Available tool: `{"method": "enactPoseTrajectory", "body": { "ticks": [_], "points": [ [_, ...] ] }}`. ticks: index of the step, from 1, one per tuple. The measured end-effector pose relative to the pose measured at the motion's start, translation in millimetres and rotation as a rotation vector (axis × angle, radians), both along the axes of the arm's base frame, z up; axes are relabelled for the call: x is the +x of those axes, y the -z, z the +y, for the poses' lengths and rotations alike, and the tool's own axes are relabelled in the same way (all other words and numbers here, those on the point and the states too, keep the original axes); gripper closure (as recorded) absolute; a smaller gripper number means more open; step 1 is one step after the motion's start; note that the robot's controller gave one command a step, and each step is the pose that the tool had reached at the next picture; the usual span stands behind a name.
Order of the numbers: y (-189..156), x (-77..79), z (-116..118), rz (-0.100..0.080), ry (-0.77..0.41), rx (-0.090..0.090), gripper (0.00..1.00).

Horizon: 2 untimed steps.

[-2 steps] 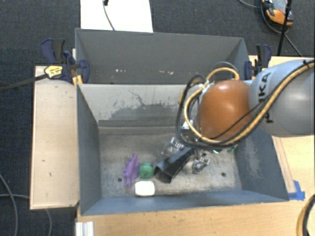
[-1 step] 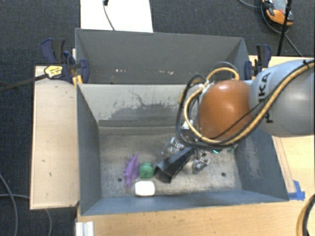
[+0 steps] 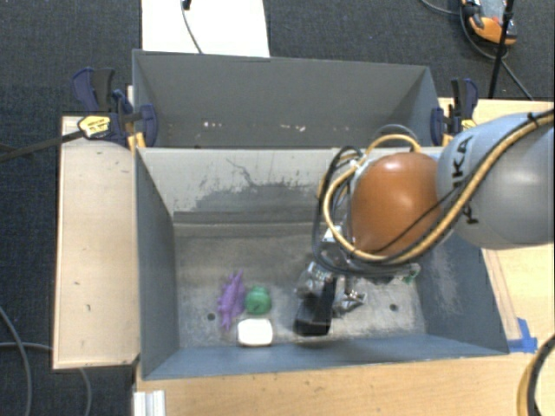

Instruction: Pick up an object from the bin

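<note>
Hovering | gripper (image 3: 326, 296) over black block (image 3: 312, 319) (bin front) | grip: cannot tell

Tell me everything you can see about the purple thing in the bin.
The purple thing is small, slender and jagged-edged, looking like soft plastic. It lies flat on the bin floor near the front wall, left of centre, lengthwise front to back. A green round thing sits just beside it; whether they touch is unclear.

A single camera is looking down on the grey metal bin (image 3: 156, 258) from above, tilting slightly from the near side, standing fairly close, with the KUKA arm (image 3: 507, 189) entering from the right.
</note>
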State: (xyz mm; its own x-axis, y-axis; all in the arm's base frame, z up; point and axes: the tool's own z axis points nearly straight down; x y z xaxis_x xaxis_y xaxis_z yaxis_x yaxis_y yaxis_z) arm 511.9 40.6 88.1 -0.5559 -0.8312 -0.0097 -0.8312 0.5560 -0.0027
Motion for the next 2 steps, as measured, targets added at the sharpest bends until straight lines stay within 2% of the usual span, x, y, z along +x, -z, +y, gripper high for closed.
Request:
{"method": "enactPoseTrajectory", "body": {
  "ticks": [1,2],
  "points": [
    [0,0.0,0,0.000,0.001,0.000,1.00],
    [-149,8.7,1,0.010,0.037,-0.006,1.00]
  ]
}}
